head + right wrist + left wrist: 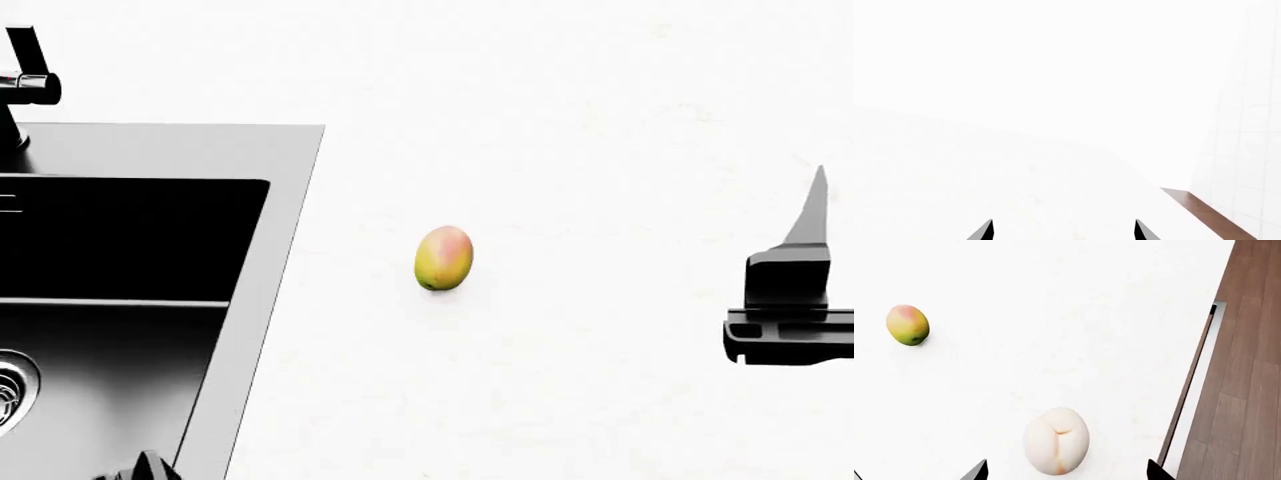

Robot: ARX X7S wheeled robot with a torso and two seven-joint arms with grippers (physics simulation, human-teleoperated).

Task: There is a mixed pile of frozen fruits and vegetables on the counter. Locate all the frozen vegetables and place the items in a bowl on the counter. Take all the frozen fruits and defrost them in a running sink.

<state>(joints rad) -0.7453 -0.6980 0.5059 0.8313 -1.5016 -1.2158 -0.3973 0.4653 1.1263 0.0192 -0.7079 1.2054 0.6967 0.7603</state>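
Mango [443, 258] alone on white surface [574, 120] beside sink [134, 300]; cream lobed ball [1056, 440] before spread left pincer [1066, 471]; right pincer [1063, 230] spread, empty.

Head view looks steeply down on the counter [601, 100], mango [443, 258] mid-frame just beside the sink [254, 300]. Left wrist view looks down from closer, sharing that mango [907, 325], and reaches the counter edge. Right wrist view faces low across bare counter toward a tiled wall [1247, 150].
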